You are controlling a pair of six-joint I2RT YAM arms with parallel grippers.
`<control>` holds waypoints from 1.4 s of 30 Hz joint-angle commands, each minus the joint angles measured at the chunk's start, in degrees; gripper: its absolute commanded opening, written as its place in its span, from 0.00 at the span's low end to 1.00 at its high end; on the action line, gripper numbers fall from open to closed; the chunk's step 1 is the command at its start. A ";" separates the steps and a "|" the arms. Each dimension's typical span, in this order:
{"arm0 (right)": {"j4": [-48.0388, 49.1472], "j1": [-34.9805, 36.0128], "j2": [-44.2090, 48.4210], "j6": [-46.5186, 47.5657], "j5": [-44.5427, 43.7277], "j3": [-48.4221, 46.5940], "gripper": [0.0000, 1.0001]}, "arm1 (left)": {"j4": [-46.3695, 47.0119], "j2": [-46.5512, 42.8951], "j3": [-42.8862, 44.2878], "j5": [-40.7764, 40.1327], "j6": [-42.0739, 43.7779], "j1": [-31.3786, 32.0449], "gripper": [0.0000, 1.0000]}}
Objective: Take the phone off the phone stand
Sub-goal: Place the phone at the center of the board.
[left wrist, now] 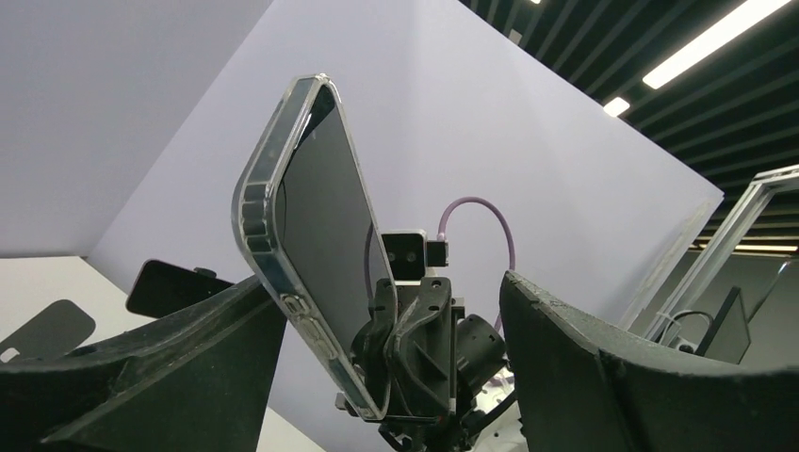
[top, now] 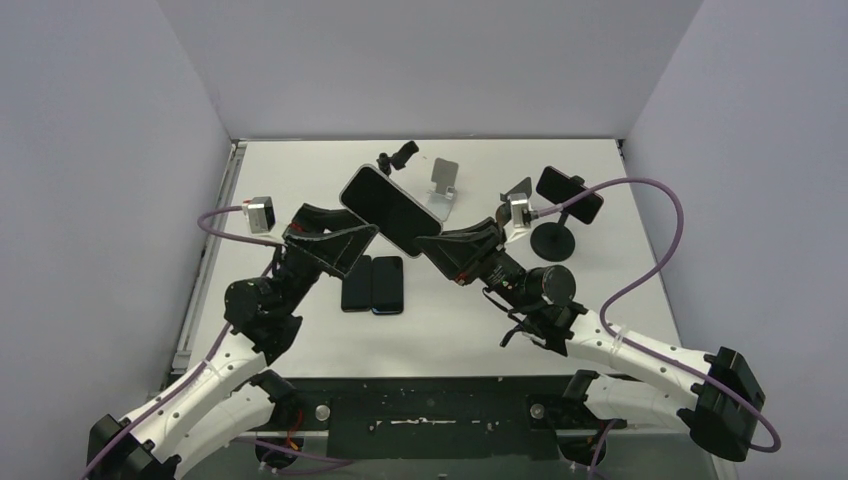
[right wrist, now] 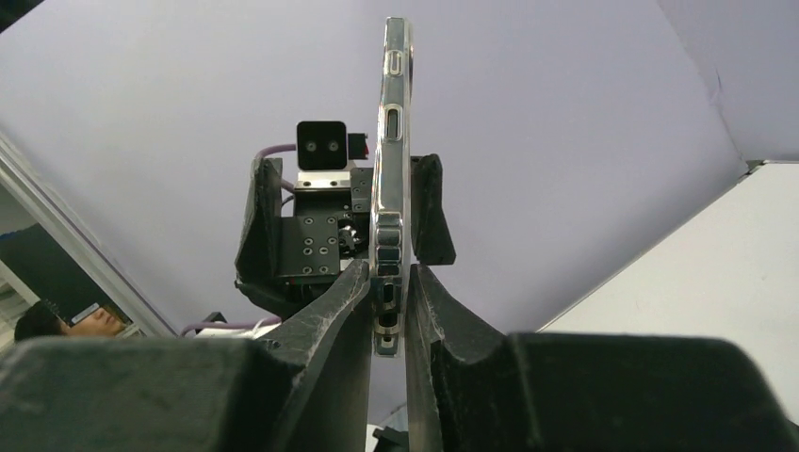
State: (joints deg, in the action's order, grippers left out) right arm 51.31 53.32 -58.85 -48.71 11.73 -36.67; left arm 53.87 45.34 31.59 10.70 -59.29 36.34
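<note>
Phone (top: 390, 210), dark-screened and in a clear case, is up in the air above the middle of the white table (top: 300, 165), tilted, with 1 end toward each arm.

On the left, the left gripper (top: 352, 228) reaches in from below and brackets the phone's near-left end. Its 2 fingers stand spread wide. In the left wrist view 1 finger (left wrist: 170, 367) lies just beside the phone's edge, though contact cannot be told, and the other finger (left wrist: 612, 377) is well apart from it.

Below the raised phone, 2 dark phones (top: 357, 284) (top: 387, 284) lie flat on the table side by side, touching or nearly so.

Farther back, a small black clamp mount (top: 398, 157) sits near the rear edge. Just right of it stands a silver phone stand (top: 445, 185), its plate tilted. The raised phone is apart from this stand.

Right of centre, the right gripper (right wrist: 388, 268) pinches the phone's other end. The right wrist view shows the phone edge-on and upright, with both fingers pressed against its 2 faces.

At the far right, another phone (top: 568, 195) is clamped on a black stand with a round base (top: 552, 240).
</note>
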 commanded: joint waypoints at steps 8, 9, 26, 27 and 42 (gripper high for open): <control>12.72 1.57 0.06 0.30 -5.13 0.63 0.00 | 5.76 1.64 -0.27 0.23 -3.38 0.29 0.54; 12.77 1.63 -0.02 0.22 -5.07 0.71 0.00 | 5.77 1.84 -0.22 0.27 -3.45 0.31 0.53; 10.80 2.92 -0.10 0.83 -4.02 1.20 0.00 | 6.87 2.80 -0.35 0.97 -4.57 0.25 0.04; 9.94 2.90 0.21 1.14 -3.76 1.10 0.02 | 6.87 2.78 -0.43 0.99 -4.33 0.29 0.00; -40.50 2.77 11.08 16.70 -1.11 -14.64 0.98 | -2.85 -1.93 -0.18 5.47 -0.82 0.16 0.00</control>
State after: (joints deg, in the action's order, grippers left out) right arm 29.76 55.96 -50.76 -40.38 10.50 -43.40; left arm 52.27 45.71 28.75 11.60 -62.30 36.45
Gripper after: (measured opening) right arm 0.974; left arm 0.112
